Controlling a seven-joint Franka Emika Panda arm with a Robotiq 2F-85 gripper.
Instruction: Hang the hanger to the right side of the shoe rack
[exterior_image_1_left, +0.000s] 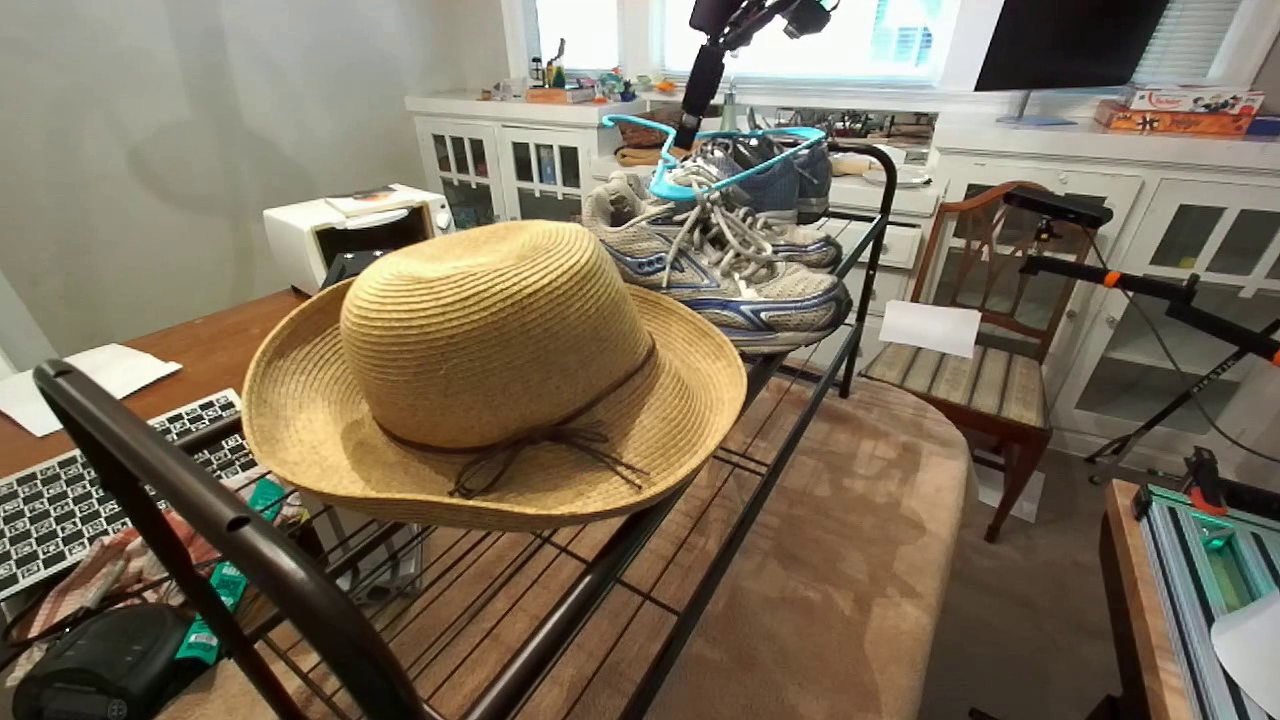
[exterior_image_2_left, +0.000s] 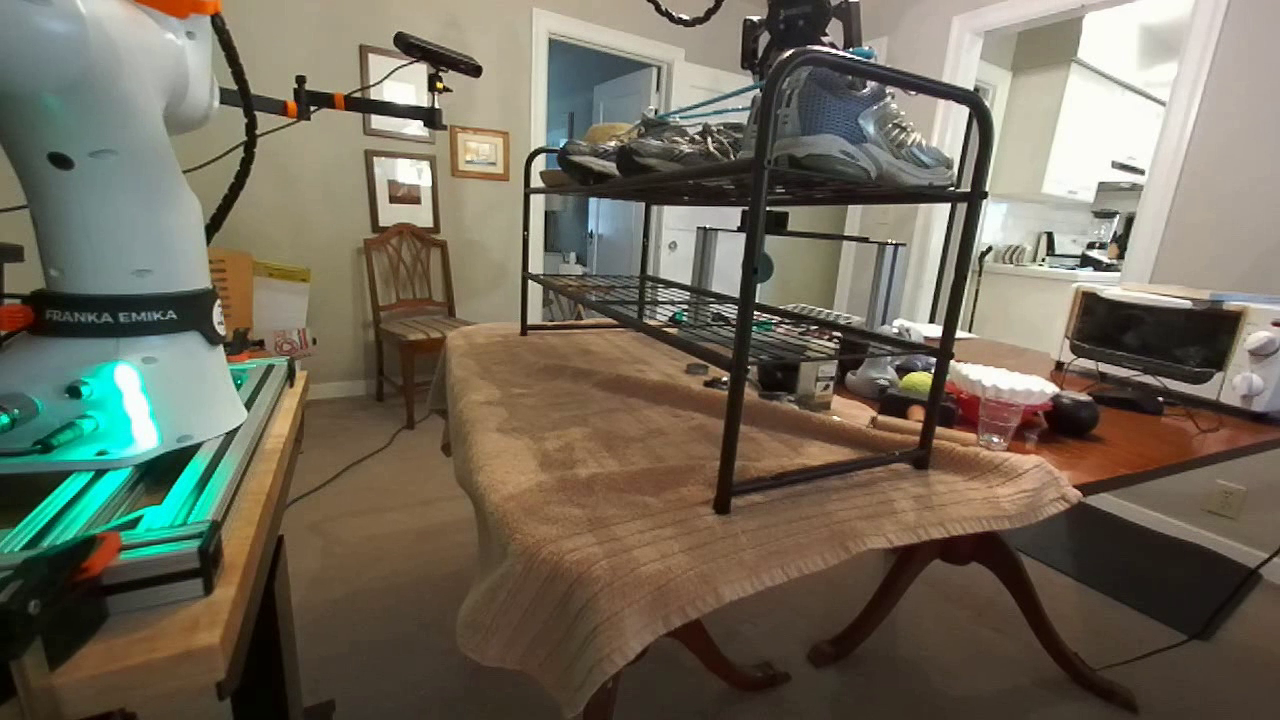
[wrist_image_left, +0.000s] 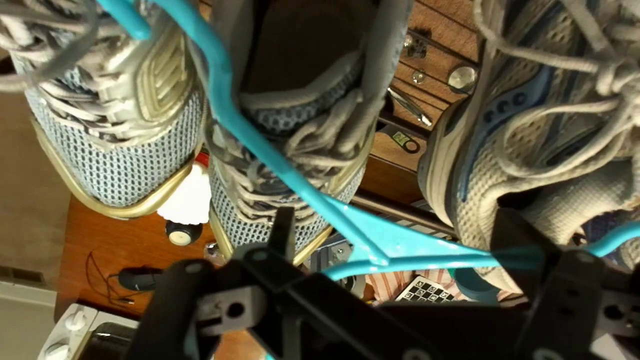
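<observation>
Tool is gaping wide at hanger, contact unclear; shoe rack is standing on towel over desk, chair near cabinets.

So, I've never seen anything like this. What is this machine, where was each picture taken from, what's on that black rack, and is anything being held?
It is a robot arm: its thick white lower part shows in an exterior view. At its far end is a gripper, a sort of two-fingered hand. Two pictures are taken from different spots outside the robot; the third is taken from its wrist, looking past the fingers. The black shoe rack stands on a table draped with a tan cloth. On top it carries a straw hat and greyish sneakers. Nothing looks held: the fingers stand apart, and the teal-blue hanger seems to lie across the tops of the sneakers.
</observation>
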